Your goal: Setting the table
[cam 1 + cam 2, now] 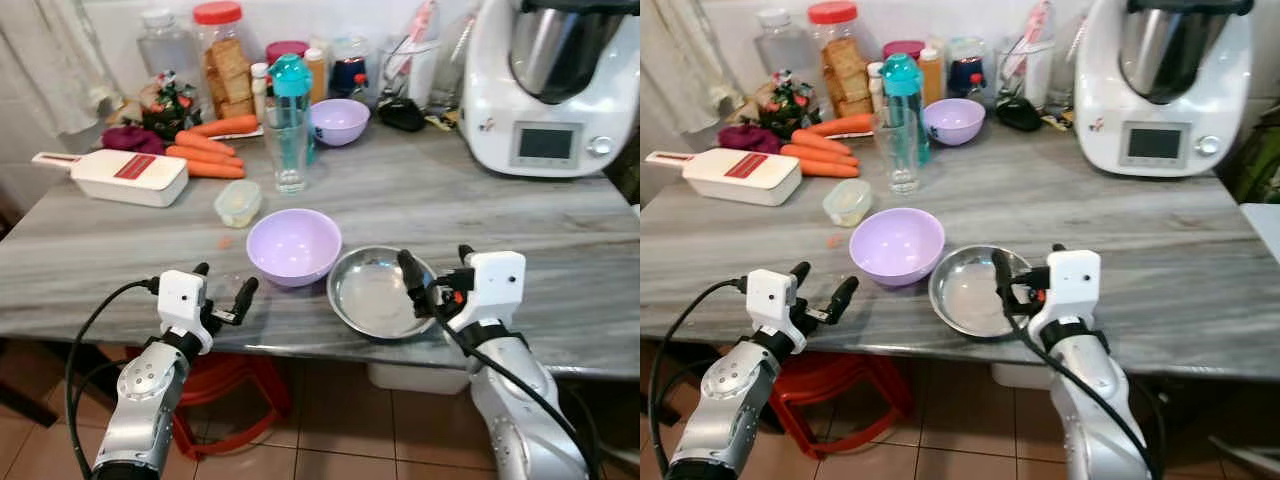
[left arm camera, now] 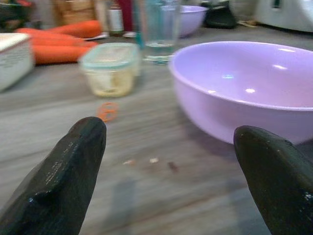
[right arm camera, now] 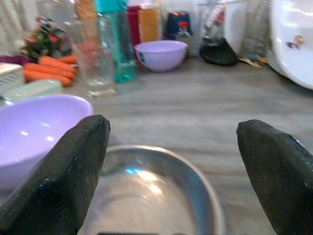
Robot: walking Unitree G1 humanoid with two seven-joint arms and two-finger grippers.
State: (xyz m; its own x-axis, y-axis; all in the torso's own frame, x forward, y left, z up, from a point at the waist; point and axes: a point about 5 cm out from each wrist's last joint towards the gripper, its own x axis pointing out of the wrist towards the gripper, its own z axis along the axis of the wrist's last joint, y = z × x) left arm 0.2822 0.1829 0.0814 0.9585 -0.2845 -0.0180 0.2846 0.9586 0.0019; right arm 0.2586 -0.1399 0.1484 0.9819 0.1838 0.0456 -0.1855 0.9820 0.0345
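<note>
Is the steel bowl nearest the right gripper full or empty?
Empty. The steel bowl shows only its bare shiny bottom, seen also past the open right gripper.

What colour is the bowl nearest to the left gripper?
The bowl is light purple, clearest in the left eye view.

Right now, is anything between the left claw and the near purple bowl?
No: bare tabletop separates the open left gripper from the purple bowl, in the left wrist view.

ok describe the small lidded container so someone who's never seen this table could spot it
Start at the grey marble table and find the near purple bowl by its front edge. Just behind it, toward the robot's left, sits the small container, in front of the carrots. It alone is squat, translucent and pale, with a lid.
</note>
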